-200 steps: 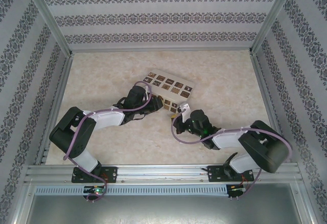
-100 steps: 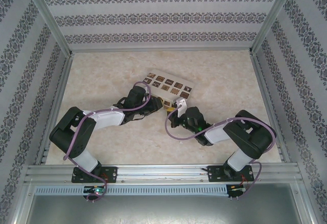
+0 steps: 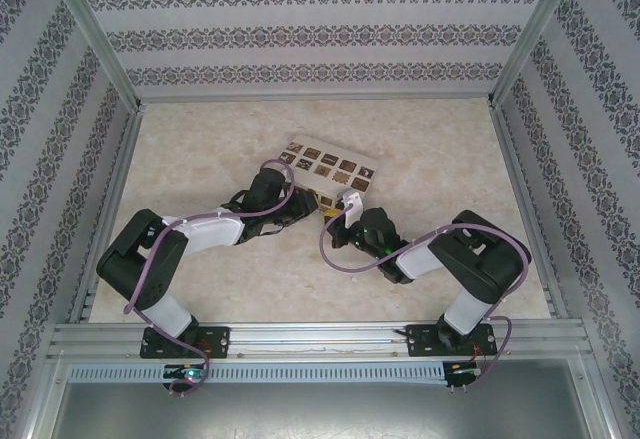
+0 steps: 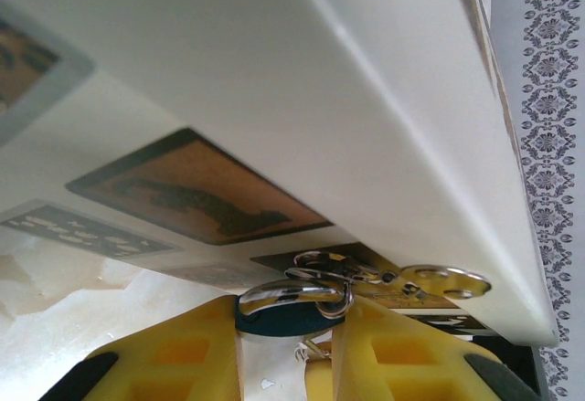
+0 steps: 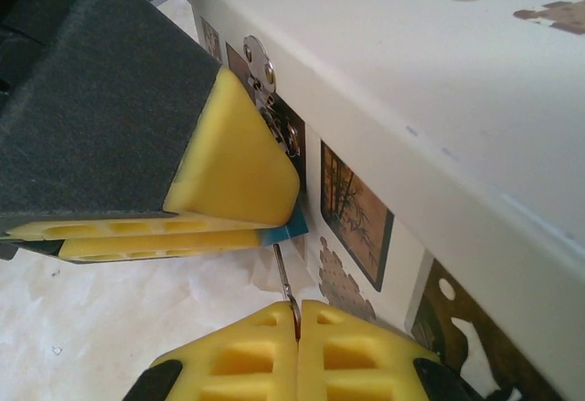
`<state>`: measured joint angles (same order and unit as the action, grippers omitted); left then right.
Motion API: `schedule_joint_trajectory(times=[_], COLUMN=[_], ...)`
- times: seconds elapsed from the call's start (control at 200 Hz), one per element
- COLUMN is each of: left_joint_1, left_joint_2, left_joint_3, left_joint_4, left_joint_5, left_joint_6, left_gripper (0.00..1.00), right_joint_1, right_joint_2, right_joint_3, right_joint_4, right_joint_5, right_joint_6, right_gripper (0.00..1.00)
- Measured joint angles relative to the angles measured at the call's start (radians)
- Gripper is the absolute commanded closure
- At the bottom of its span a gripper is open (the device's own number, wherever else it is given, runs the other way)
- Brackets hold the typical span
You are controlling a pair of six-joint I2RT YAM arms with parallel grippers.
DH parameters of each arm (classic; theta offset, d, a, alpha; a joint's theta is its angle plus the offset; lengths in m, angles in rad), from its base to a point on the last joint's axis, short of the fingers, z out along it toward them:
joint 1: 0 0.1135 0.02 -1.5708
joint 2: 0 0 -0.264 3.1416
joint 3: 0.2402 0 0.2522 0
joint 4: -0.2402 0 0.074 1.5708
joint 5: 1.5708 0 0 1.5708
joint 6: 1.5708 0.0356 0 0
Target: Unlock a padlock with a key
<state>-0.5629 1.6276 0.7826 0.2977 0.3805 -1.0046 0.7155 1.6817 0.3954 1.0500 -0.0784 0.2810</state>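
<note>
Down by the near side wall of the cream box [image 5: 439, 100], both arms meet nose to nose, so it all comes down to one tiny alignment. The left gripper [image 4: 286, 332] is clamped on the padlock [image 4: 274, 319], squeezing its blue body between the yellow pads. The silvery shackle [image 4: 292, 293] sticks out toward the box's metal hasp [image 4: 439, 282].

The right gripper [image 5: 298, 314] is pinched tight on the key [image 5: 284, 278], with just a thin sliver of shaft poking out of the fingertips. From the right wrist view the key's long axis points straight away from its gripper and leans a touch left, right at the blue corner of the lock peeking from under the other arm's pads. The tip looks like it's right at the underside, but I honestly can't tell if it's in the keyhole or just butting against it.

My guess is the next bit needs a push along that shaft line, then a twist. Only the box is resting on the surface [image 5: 110, 328].
</note>
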Motion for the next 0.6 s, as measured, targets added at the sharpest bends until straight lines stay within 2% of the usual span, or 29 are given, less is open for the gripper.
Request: schedule_joint_trajectory(times=[0.6], left_joint_1=[0.000], left_joint_2=[0.000], left_joint_3=[0.010], left_joint_4=[0.001], left_joint_5=[0.005], left_joint_6=[-0.037], left_gripper=[0.75], right_joint_1=[-0.013], right_joint_2=[0.003], right_joint_3=[0.002], right_joint_4=[0.010], right_joint_5=[0.001], right_joint_6=[0.001], right_gripper=[1.00])
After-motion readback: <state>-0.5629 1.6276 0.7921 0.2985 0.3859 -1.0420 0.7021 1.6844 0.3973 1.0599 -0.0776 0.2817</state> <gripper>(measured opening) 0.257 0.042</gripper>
